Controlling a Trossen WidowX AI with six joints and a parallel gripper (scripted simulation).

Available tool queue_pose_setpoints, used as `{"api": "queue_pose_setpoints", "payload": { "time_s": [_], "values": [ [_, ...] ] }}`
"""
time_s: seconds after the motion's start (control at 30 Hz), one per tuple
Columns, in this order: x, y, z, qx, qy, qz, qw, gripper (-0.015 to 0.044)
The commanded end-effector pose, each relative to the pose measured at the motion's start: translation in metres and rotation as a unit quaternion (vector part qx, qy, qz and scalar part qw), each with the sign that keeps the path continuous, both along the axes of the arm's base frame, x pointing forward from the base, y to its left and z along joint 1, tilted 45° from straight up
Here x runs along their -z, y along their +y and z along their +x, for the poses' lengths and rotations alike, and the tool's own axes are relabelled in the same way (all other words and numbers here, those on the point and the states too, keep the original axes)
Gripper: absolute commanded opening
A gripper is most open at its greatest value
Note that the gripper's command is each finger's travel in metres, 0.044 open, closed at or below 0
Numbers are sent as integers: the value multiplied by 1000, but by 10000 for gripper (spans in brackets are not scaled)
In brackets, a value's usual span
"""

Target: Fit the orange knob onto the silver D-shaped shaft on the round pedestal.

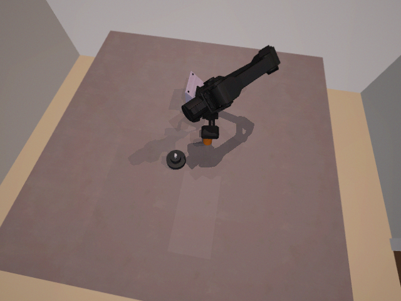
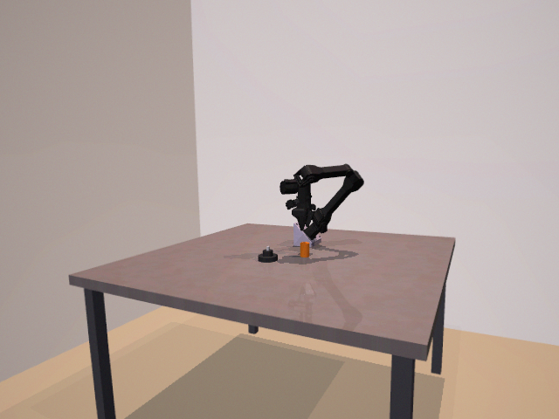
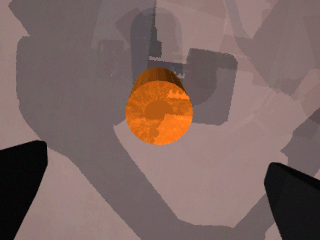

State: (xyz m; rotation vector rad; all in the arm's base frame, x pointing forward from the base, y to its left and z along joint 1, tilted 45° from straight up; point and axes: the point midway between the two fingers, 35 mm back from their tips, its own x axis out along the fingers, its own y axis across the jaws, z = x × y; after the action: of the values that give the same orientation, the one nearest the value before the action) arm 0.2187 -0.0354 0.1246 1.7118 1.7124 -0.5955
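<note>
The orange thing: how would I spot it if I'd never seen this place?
Find the brown table, then the black arm over it. Below its open gripper stands a plain orange cylinder, unlike the stepped black pedestal beside it.

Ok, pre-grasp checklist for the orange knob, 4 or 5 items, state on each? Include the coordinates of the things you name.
- Gripper (image 2: pixel 303 227) (image 3: pixel 159 166) open: ok
- Nothing between the fingers: ok
- Orange knob (image 1: pixel 207 142) (image 2: pixel 304 250) (image 3: pixel 159 114) upright on the table (image 1: pixel 259 194) (image 2: pixel 252 288): ok
- Silver shaft (image 1: pixel 175 155) (image 2: pixel 268 248) free of any knob: ok
- Knob's flat side lined up with shaft's: cannot tell, hole underneath isn't visible
</note>
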Motion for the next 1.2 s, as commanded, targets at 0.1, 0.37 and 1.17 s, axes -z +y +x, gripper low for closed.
{"api": "queue_pose_setpoints", "payload": {
  "time_s": [0.1,0.37,1.17],
  "values": [
    [12,11,1,-11,-10,-2,1000,440],
    [30,29,2,-11,-10,-2,1000,440],
    [57,54,6,-11,-11,-4,1000,440]
  ]
}}
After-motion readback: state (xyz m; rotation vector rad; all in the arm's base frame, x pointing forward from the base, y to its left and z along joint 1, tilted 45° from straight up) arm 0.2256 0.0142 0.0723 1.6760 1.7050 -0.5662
